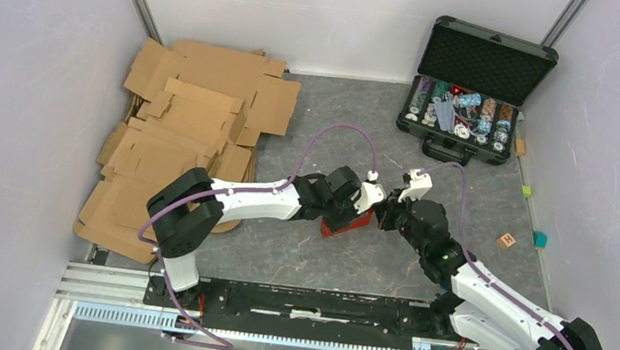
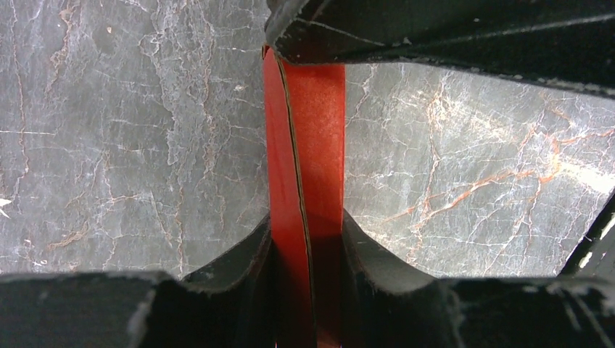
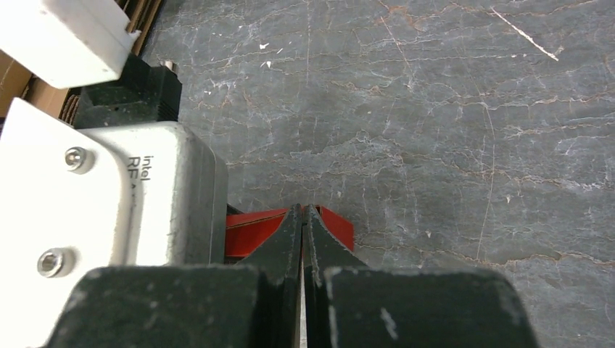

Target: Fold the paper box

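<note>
Two grippers meet at the middle of the table (image 1: 340, 108), right at the paper box (image 1: 345, 225). Your left gripper (image 1: 363, 200) is clamped on a wall of the red paperboard, which stands upright between its fingers (image 2: 239, 268) in the left wrist view. Your right gripper (image 1: 383, 214) has its own jaws pressed together, tips right at the box's red edge. Brown cardboard sheets (image 1: 190, 117) lie at the far left, and an open black case (image 1: 465, 96) of chips sits at the back right.
</note>
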`<state>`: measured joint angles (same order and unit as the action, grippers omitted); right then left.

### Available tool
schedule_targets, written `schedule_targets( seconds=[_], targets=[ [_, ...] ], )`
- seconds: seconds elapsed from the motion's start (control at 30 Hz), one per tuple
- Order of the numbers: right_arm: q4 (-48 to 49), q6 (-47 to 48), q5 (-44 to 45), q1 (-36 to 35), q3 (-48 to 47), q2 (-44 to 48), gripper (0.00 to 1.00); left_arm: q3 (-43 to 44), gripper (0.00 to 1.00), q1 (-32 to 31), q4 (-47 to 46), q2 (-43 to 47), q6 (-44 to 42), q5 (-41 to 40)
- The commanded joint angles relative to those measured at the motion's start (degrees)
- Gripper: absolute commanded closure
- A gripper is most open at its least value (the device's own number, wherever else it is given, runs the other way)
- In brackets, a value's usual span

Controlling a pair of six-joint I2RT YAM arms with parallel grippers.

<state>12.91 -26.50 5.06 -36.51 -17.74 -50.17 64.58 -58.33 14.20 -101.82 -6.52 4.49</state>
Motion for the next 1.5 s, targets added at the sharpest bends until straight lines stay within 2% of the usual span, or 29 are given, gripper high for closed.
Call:
schedule_targets(
  seconds=[0.0,0.53,1.33,1.37,1.47],
  targets=[
    [6.7,2.4,-1.0,-0.5,0.9,1.4,1.0,-0.8,0.68,-2.3,4.5,-3.0,-4.7,1.6],
    [8.1,4.5,-3.1,-0.4,6.2,1.5,1.0,-0.3,0.68,-2.1,4.6,-3.7,-4.4,3.2],
    [10.4,13.1,1.1,-0.4,12.8,2.2,1.0,0.0,0.67,-0.6,5.0,-4.4,-3.1,6.0],
    [10.5,13.1,0.8,-0.4,12.4,2.2,0.97,0.0,0.68,-0.6,5.1,-4.3,-3.2,6.1],
    [10.3,14.8,-1.6,-0.4,10.2,1.6,0.67,0.0,0.68,-0.6,5.1,-4.3,-3.4,6.2]
  ],
)
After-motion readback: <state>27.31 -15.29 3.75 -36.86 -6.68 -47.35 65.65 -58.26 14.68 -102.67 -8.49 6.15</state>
